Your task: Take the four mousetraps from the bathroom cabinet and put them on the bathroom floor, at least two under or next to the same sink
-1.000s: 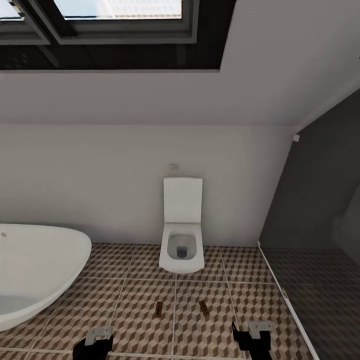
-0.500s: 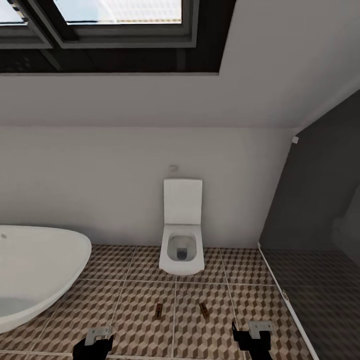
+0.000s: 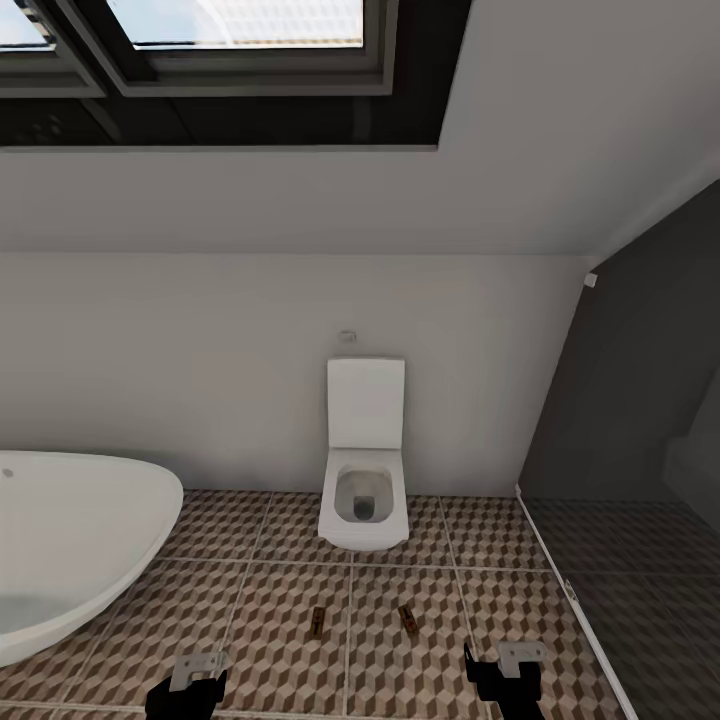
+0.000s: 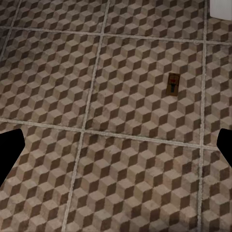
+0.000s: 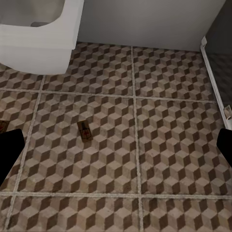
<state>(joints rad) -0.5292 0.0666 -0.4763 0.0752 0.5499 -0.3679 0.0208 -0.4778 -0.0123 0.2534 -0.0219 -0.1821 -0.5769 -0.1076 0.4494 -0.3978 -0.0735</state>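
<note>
Looking down over both arms, we see two mousetraps lying on the bathroom floor [image 3: 250,620] in front of the toilet [image 3: 364,500] — one mousetrap [image 3: 318,620] off the toilet's left front corner, the other mousetrap [image 3: 408,619] off its right. Both lie flat with their long axes pointing roughly toward the toilet, the right one slightly skewed.

Our left end effector [image 3: 190,688] sits nearer the left trap, our right end effector [image 3: 510,676] nearer the right one; each trap lies ahead of its end effector and inward, toward the toilet's centre line. Both end effectors hang above the tiles, fingers spread wide and holding nothing.

The sink and the cabinet are not in sight, so we judge any next reach turns on which trap to move — the right arm looks marginally closer to its trap.
</note>
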